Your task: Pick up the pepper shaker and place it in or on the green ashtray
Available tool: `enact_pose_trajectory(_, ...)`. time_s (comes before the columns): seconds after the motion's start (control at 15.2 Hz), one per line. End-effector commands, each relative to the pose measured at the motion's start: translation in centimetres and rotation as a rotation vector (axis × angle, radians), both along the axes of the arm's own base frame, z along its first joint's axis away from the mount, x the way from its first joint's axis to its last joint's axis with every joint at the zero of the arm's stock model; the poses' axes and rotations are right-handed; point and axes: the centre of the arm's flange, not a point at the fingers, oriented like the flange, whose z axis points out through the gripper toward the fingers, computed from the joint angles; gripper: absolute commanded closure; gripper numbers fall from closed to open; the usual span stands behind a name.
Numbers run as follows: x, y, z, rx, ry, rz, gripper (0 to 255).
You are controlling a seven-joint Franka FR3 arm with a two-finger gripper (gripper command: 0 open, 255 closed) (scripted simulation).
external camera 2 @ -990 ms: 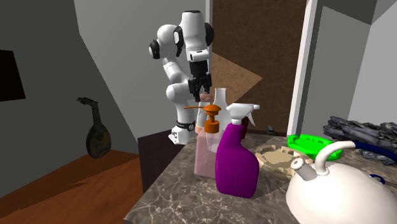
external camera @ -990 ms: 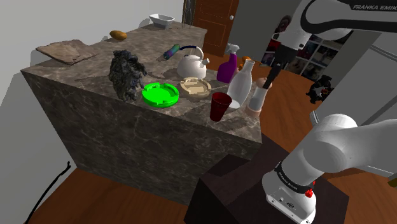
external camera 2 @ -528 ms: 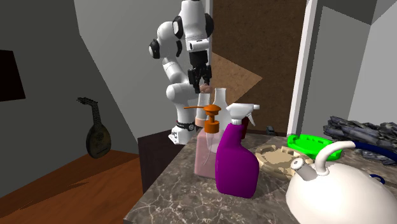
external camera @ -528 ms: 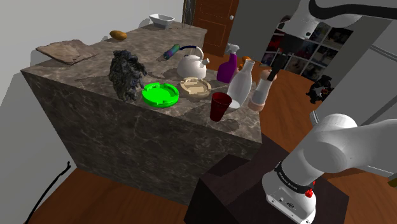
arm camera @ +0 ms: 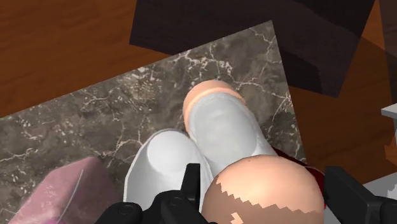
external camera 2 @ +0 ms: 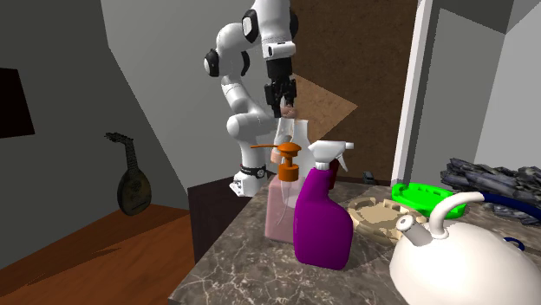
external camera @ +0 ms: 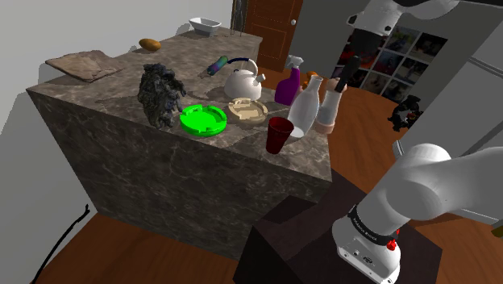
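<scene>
The pepper shaker is a pale cylinder with peach ends. It hangs tilted just above the counter's corner, by the white bottle. My gripper is shut on its peach top, one black finger on each side. From the second exterior view the gripper hangs over the shaker, which is partly hidden behind the bottle. The green ashtray lies flat on the marble counter, well off toward the shoulder view's left, past a red cup; it also peeks out as a green rim.
Between shaker and ashtray stand a red cup, a beige ashtray, a white kettle and a purple spray bottle. A pink soap dispenser stands close by. A dark figurine stands beside the green ashtray. The counter edge drops to wooden floor.
The gripper has risen with the shaker clasped in it, lifting the shaker's base off the counter. Nothing else on the counter has moved.
</scene>
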Motion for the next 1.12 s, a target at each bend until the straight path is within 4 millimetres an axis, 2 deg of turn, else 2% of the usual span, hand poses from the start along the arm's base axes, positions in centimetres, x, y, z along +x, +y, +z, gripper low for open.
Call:
enact_pose_trajectory(0.0,2.1,1.5,0.5,0.001,0.0,0.0,255)
enact_pose_trajectory(1.06,18.4,14.5,3.7,0.001,0.0,0.0,255)
